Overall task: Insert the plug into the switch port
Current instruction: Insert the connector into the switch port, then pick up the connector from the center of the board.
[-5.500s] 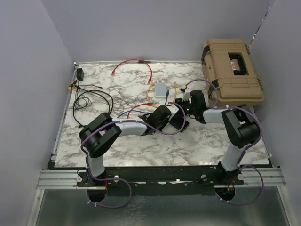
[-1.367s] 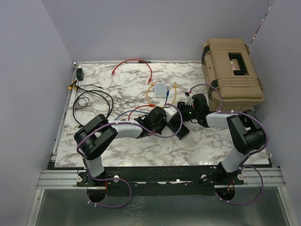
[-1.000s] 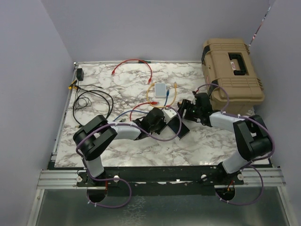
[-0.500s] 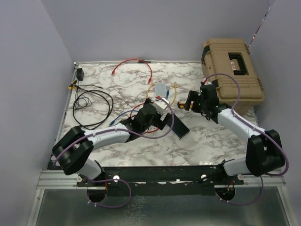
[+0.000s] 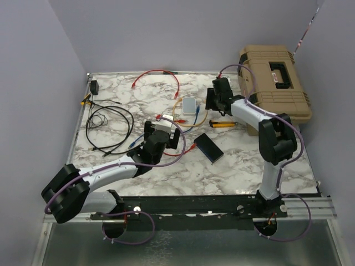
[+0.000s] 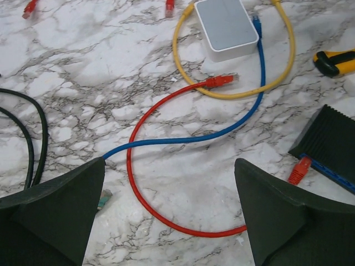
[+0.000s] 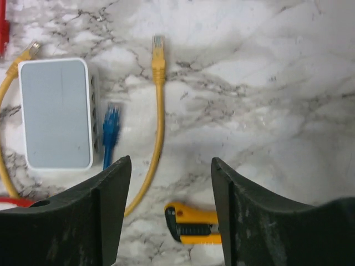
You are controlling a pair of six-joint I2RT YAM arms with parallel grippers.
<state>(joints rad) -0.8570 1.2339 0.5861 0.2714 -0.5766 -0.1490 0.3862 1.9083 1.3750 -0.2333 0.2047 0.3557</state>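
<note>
Both empty, left gripper [image 6: 170, 162] wide open and right gripper [image 7: 169, 160] partly open; red plug [image 5: 192, 148] sits at 9 o'clock edge of switch [image 5: 209, 147], seating unclear, so best pinch boot, push square.

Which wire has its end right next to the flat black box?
The red cable looping mid-table: its red plug sits at the edge of the switch. The yellow cable and blue cable lead to the grey-white box instead.

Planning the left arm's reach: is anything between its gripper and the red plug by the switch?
Nothing visible: only marble and red cable lie between the open left gripper and the red plug at the switch's edge.
</note>
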